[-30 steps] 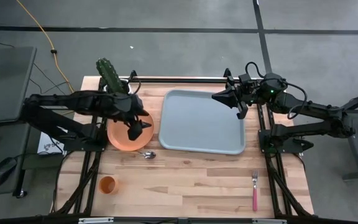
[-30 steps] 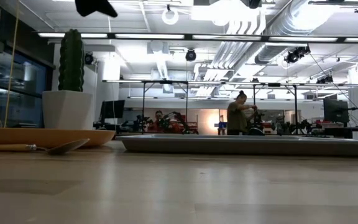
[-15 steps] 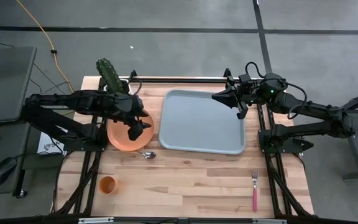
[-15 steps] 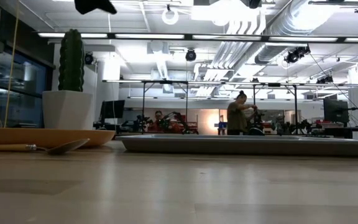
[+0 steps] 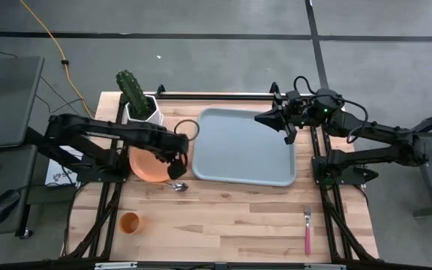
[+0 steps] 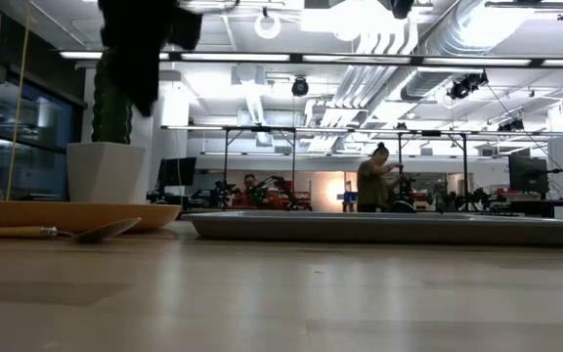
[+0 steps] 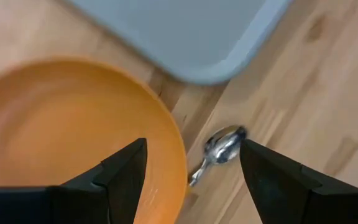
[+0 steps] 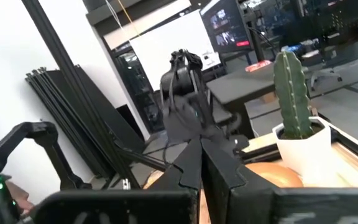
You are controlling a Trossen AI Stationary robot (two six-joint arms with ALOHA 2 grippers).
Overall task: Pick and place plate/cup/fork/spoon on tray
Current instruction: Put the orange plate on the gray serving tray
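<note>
Now the left gripper (image 5: pixel 177 159) hangs with fingers spread wide over the plate's (image 5: pixel 147 166) rim on the side toward the tray (image 5: pixel 242 148); one finger (image 7: pixel 122 177) sits above the plate, the other (image 7: pixel 272 180) past the spoon (image 7: pixel 219 149), whose bowl lies between them on the table. Over the tray's far right corner, the right gripper (image 5: pixel 263 117) waits, closed and empty.

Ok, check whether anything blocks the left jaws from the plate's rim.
Nothing visible does. The left gripper hangs open straddling the plate rim on the tray side; the spoon lies just outside on the table.
</note>
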